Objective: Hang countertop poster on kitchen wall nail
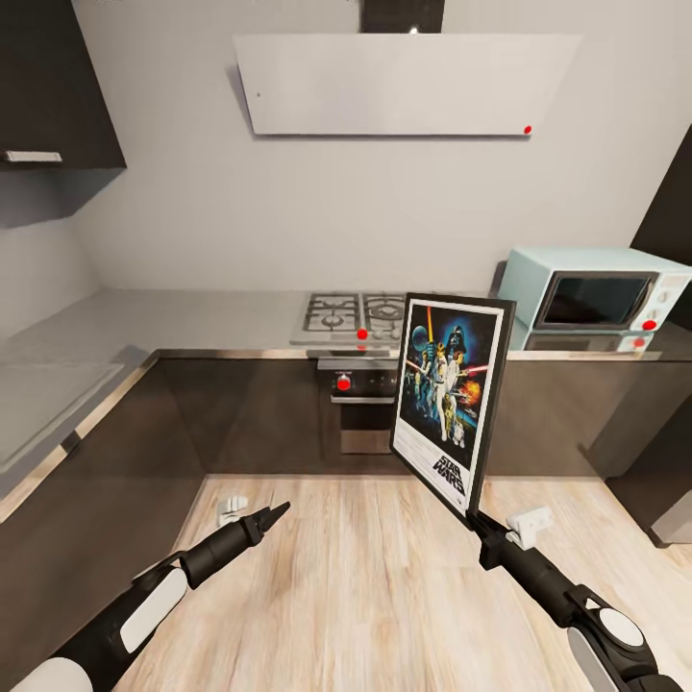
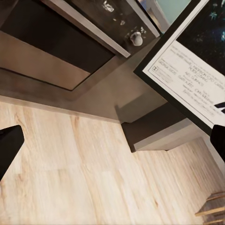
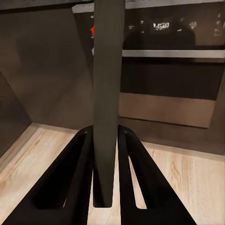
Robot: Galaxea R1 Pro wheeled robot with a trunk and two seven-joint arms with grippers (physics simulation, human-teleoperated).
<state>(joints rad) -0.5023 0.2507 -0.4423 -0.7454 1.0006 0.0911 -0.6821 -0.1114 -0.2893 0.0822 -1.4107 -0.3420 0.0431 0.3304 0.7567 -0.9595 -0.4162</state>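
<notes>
A: Countertop (image 1: 192,322) first, far left: the grey L-shaped slab runs along the left wall, turns the corner and carries on along the far wall over dark brown cabinet fronts (image 1: 240,413).

B: And nearer us on that side?

A: The left gripper (image 1: 274,514) hangs low over the pale wood floor (image 1: 365,596), fingers spread wide apart, seen side-on in the head view, nothing between them. From the left wrist camera, a dark fingertip (image 2: 8,146) sits at each edge of the frame with open floor between, so I can call it open.

B: Middle of the scene?

A: Steel gas hob (image 1: 351,317) set into the countertop, oven (image 1: 365,404) beneath it with a red knob, a flat white extractor hood (image 1: 404,85) on the pale grey wall above.

B: Where's the poster?

A: Off the countertop and up in the air, right of centre. The Star Wars poster (image 1: 450,399) stands upright, angled, in front of the oven and cabinets, well above the floor. The right gripper (image 1: 481,524) is clenched on its bottom edge; the right wrist camera shows both fingers (image 3: 70,183) pressed against the thin dark frame (image 3: 108,93), seen edge-on.

B: Far right?

A: A pale blue microwave (image 1: 586,298) sits on the countertop, beyond the poster.
</notes>
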